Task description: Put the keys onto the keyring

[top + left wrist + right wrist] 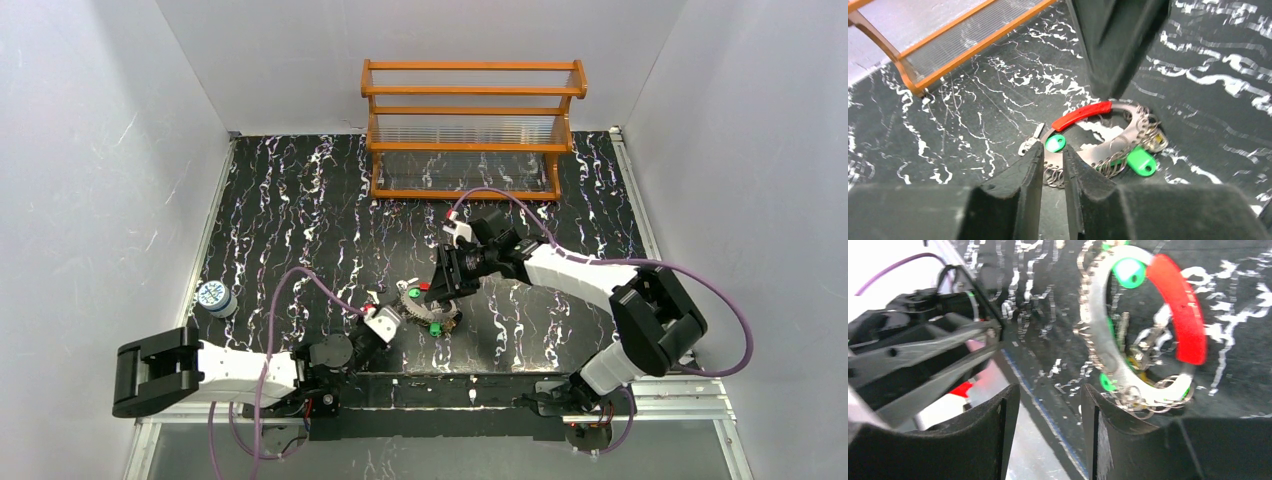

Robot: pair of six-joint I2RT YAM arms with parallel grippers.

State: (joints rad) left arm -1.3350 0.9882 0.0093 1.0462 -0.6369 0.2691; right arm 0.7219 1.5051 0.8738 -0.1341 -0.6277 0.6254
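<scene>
Left wrist: left gripper (1053,165), jaws barely parted, is above the keyring (1083,114) lying on the mat (973,115), not touching it. Right gripper (1050,425), open and empty, should steady it before threading the green key (1141,161).

The yellow key (1159,141) lies mostly hidden under the keyring (1082,114).

No word, number or brand could be read anywhere. The small round tub (215,297) at the left carried a bluish printed pattern on its lid, too small to make out.
</scene>
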